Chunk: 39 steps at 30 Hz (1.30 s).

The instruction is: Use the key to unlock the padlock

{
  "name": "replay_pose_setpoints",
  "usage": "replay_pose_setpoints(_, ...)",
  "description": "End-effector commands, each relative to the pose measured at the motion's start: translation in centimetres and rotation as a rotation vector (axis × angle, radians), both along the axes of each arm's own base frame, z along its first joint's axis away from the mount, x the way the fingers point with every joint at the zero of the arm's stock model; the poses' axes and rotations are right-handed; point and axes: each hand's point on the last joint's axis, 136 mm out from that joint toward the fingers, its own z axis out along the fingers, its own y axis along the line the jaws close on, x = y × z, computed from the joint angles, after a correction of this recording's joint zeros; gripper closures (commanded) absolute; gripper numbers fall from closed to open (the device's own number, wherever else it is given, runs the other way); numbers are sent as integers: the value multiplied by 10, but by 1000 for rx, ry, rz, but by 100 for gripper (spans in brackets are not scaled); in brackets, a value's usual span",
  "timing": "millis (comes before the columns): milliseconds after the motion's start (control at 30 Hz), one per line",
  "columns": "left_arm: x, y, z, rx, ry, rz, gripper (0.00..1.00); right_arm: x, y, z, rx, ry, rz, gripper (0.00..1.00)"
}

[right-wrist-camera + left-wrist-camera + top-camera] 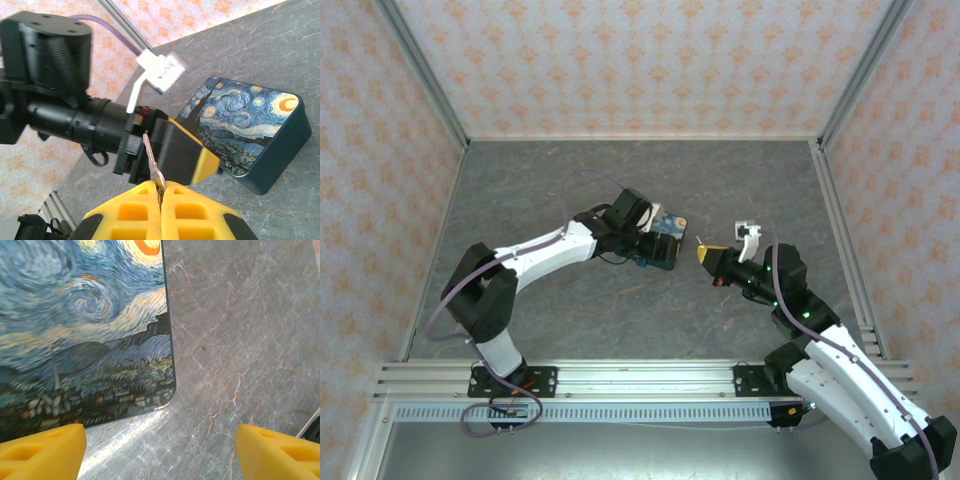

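Top external: left gripper (660, 250) at mid-table, over edge of starry-print tin (670, 222). Right gripper (704, 250) just beside it on right, tips facing it, yellow fingers together.

Left wrist: left gripper's yellow fingertips (40, 450) spread wide, nothing between them. Tin lid at left, grey marbled table (240, 340) under gap.

Right wrist: right gripper's fingers pressed tight on key (151, 160), head pinched, blade sticking up toward left gripper's black-and-yellow body. Tin flat on table beyond.
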Motion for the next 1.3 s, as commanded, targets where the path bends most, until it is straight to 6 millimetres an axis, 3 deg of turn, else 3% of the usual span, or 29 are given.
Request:
replay_pose_setpoints(0, 7, 15, 35, -23, -142, 35, 19, 2, 7, 5, 39, -2, 22, 100)
replay_pose_setpoints(167, 5, 35, 48, -116, -234, 77, 12, 12, 23, -18, 34, 134, 59, 100)
replay_pose_setpoints(367, -3, 58, 21, -156, -260, 115, 9, 40, 39, -37, 46, 188, 50, 100)
replay_pose_setpoints(567, -7, 69, -6, -176, -274, 139, 8, 70, 56, -51, 40, 205, 47, 100)
replay_pose_setpoints(667, -5, 74, -14, -185, -291, 152, 8, 86, 64, -68, 9, 227, 47, 100)
replay_pose_setpoints(967, 5, 72, -33, -186, -323, 130, 8, 120, 78, -102, -63, 264, 31, 100)
replay_pose_setpoints(1267, 7, 69, -48, -171, -306, 110, 10, 123, 76, -132, -140, 325, 25, 100)
